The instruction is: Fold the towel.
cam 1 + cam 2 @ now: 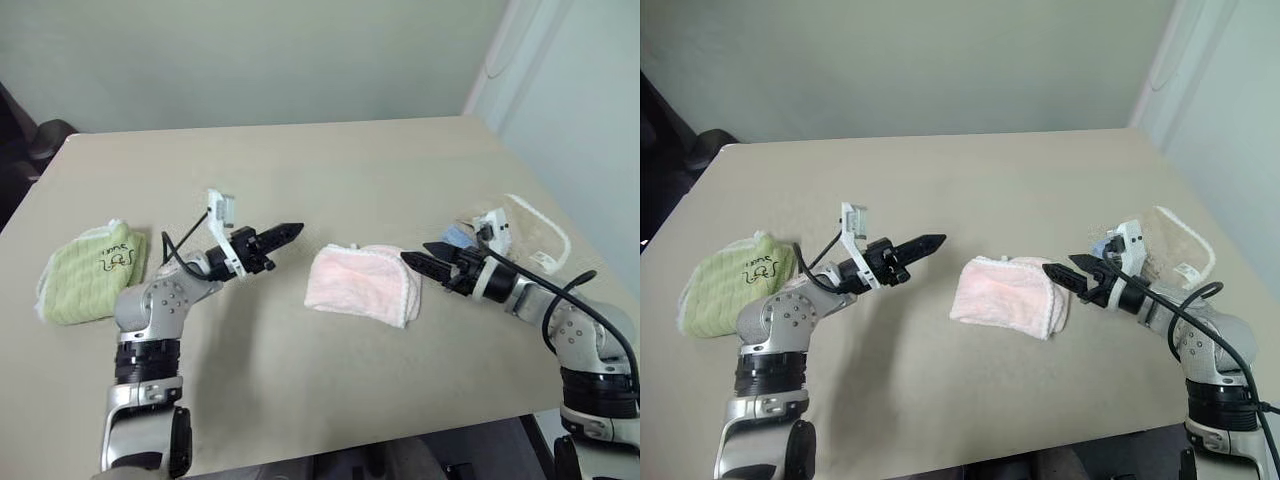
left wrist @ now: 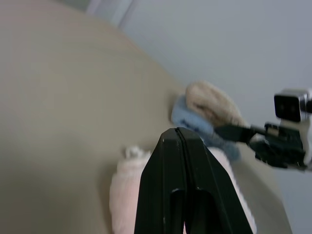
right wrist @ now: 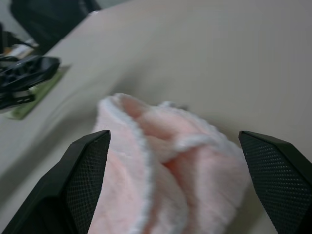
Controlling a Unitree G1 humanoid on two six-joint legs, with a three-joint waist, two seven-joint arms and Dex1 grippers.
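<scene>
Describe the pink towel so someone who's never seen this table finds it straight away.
On the beige table, look near the middle, between the two grippers. The towel lies there folded: pale pink with white edging, unlike the lime-green towel at the left or the beige one at the right.

A lime-green folded towel and a beige towel lie on the tan table.

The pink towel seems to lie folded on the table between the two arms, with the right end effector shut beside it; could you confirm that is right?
One detail is off: the right end effector is open, its fingers spread wide, as the right wrist view shows. The pink towel does lie folded on the table between the arms.
</scene>
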